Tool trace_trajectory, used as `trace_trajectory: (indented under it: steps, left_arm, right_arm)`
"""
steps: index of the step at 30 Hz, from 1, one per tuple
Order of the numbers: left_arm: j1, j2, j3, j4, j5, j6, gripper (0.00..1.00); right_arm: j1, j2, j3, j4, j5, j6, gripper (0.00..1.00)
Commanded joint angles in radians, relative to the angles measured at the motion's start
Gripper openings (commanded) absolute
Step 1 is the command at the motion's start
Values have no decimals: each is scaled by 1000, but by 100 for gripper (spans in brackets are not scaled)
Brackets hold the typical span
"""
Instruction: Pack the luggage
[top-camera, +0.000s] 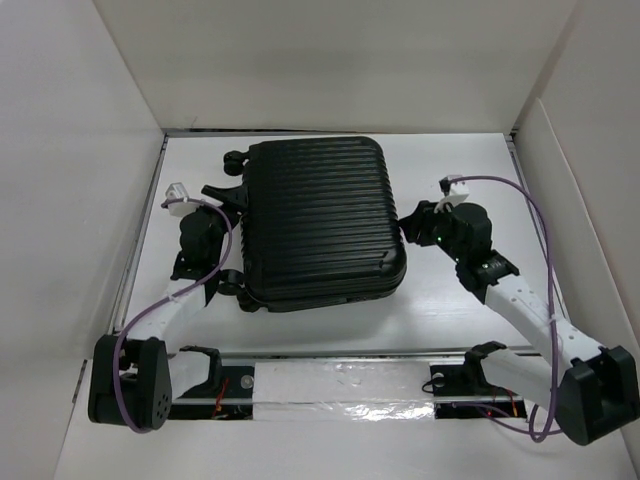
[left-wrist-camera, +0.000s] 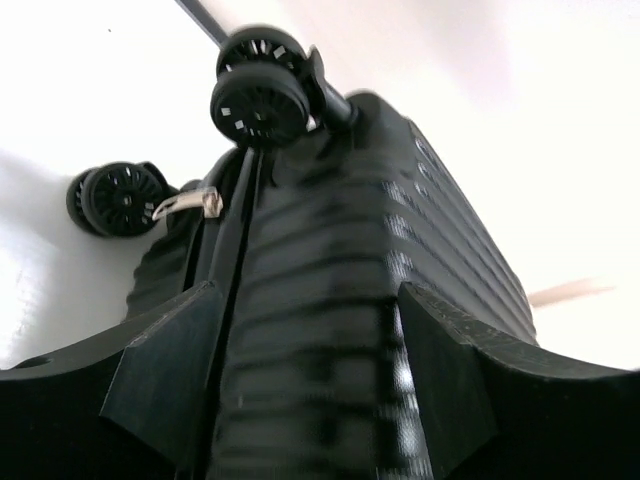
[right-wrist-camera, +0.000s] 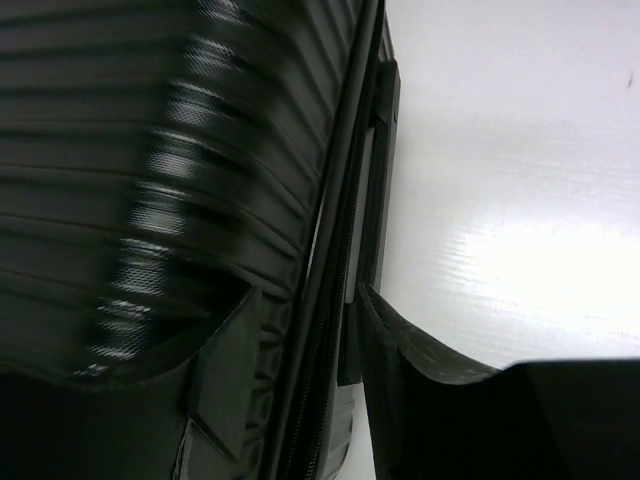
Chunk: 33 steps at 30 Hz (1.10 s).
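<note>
Luggage (top-camera: 320, 220): small black hard-shell case, lid closed, lying flat mid-tabletop (top-camera: 450, 300) between the two arms. Shell glossy, ribbed in close horizontal bands, corners rounded. Wheels on its left side; two show in the left wrist view, black with spoked hubs, one high (left-wrist-camera: 262, 100), one lower left (left-wrist-camera: 118, 198). Small silver zipper pull (left-wrist-camera: 188, 205) hangs at the seam just below them.

Left tool (left-wrist-camera: 308, 300): at the wheel side of the case, fingers (left-wrist-camera: 165, 370) spread wide with the ribbed shell edge between them. Picture blurred; contact not clear.

Right tool (right-wrist-camera: 308, 295): at the opposite side, fingers (right-wrist-camera: 225, 375) partly apart astride the seam line, ribbed shell on one side, white tabletop on the other. Cannot tell whether they pinch the seam or only straddle it.
</note>
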Motion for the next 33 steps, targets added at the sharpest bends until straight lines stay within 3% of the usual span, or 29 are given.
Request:
trace_trajectory:
  steps: [1, 5, 7, 13, 17, 20, 27, 33]
  left_arm:
    - [-3, -100, -37, 30, 61, 22, 68]
    - [-57, -175, -40, -33, 41, 70, 68]
    - [-57, -169, -45, -41, 55, 65, 68]
    - [-57, -103, -13, -24, 71, 61, 68]
    - [-43, -59, 85, -48, 12, 70, 71]
    - [10, 38, 207, -91, 27, 58, 74]
    - [70, 341, 512, -241, 42, 50, 82]
    - [113, 489, 607, -289, 67, 59, 83]
  right_arm:
    - [25, -87, 51, 9, -59, -12, 49]
    - [66, -285, 3, -108, 36, -15, 60]
    - [94, -334, -9, -183, 19, -4, 61]
    - [256, -322, 8, -369, -32, -9, 65]
    - [337, -342, 22, -393, 38, 8, 84]
    - [350, -322, 29, -395, 123, 14, 90]
    - [350, -350, 22, -373, 129, 0, 94]
    - [359, -411, 9, -412, 134, -7, 95]
